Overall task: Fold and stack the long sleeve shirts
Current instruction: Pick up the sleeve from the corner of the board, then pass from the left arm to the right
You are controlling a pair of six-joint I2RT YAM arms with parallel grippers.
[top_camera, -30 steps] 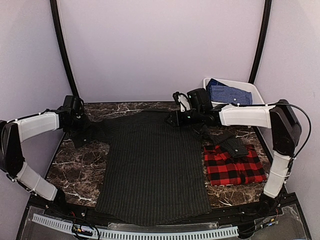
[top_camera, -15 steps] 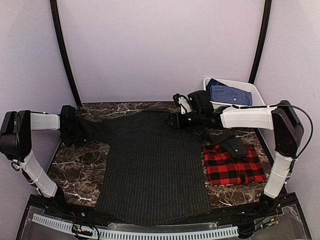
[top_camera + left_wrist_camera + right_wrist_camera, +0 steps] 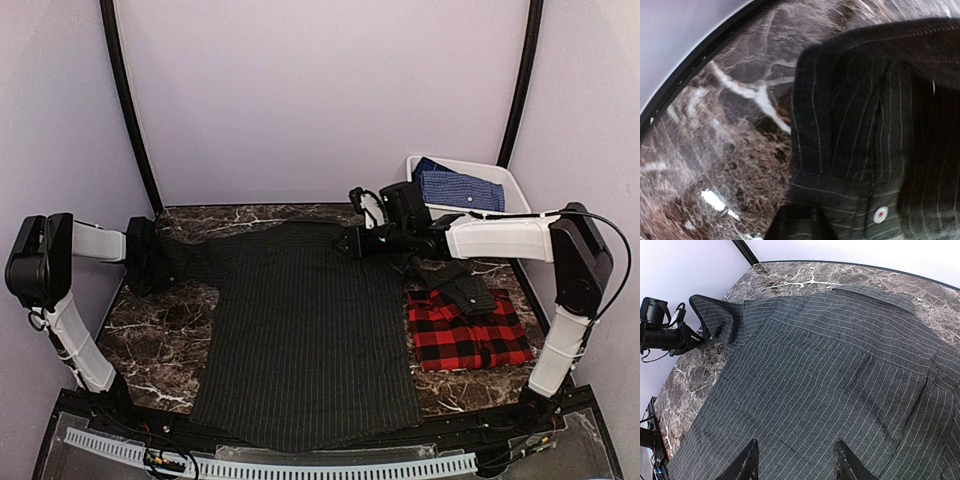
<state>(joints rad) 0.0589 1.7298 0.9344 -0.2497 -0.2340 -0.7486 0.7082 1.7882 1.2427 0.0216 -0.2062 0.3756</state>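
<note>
One pinstriped shirt (image 3: 305, 340), one plaid shirt (image 3: 468, 338), one white bin (image 3: 516, 186), one blue garment (image 3: 458, 188), two robot arms (image 3: 95, 243) (image 3: 500, 235)

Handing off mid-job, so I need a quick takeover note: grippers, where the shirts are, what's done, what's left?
Left gripper: at the sleeve cuff of the pinstripe shirt, by the table's left edge; grip cannot be confirmed.
Right gripper: open, empty, above that shirt's collar end.
The pinstripe shirt lies spread back up, mid-table, unfolded.
Plaid shirt: folded, on the right; dark cloth lies over its far edge.
Done: plaid folded. Left: fold the pinstripe, stack the two.
</note>
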